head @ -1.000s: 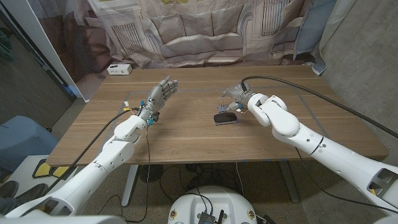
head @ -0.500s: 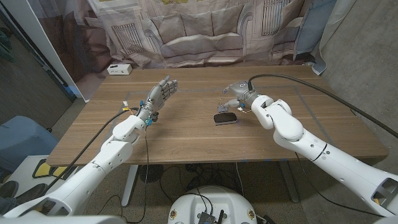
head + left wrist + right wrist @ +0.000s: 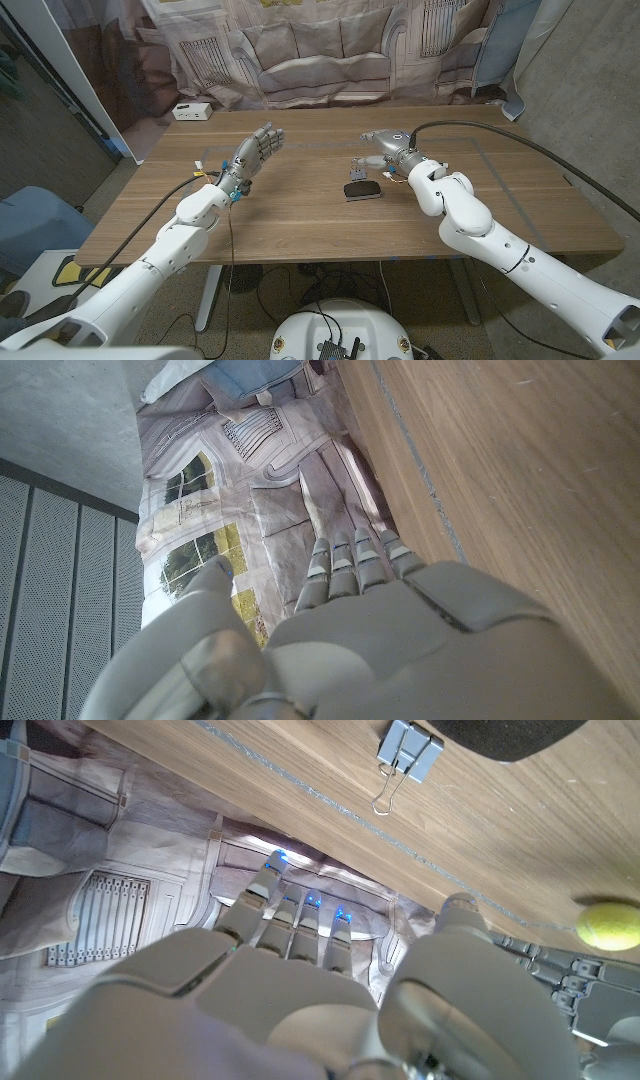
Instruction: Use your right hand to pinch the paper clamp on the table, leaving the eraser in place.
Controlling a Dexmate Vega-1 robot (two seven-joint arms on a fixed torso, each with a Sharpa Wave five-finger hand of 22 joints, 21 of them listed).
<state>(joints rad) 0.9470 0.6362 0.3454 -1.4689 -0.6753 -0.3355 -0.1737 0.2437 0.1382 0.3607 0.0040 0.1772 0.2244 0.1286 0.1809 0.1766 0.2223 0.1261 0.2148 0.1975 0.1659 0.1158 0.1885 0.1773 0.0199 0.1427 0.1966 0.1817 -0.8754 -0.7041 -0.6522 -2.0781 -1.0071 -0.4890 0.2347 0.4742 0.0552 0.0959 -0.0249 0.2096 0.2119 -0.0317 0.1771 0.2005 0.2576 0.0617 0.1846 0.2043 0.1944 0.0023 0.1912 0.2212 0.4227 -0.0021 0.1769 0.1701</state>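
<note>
My right hand [image 3: 385, 146] hangs over the far middle of the wooden bench [image 3: 300, 215], released, its fingers [image 3: 290, 905] spread and holding nothing. The paper clamp [image 3: 357, 167] lies on the bench just beside and slightly nearer to me than that hand, apart from my fingertips as far as I can tell from the head view. In my right wrist view the clamp [image 3: 408, 748] shows as a small grey-blue clip with its wire handles stretched out along the wood, lying by itself, with the dark edge of the eraser [image 3: 505, 734] just beside it. From the head view the eraser [image 3: 362, 191] is a black, rounded block resting on the bench on the near side of the clamp, very close to it; I cannot tell whether the two touch. My left hand [image 3: 252, 156] is raised over the left part of the bench, released too, fingers straight and a little apart, palm upright and nothing in it; my left wrist view shows its fingers [image 3: 350, 565] pointing toward a printed curtain [image 3: 330, 45] that hangs behind the bench. A small white box [image 3: 190, 111] sits at the far left corner of the bench, well apart from everything else.
</note>
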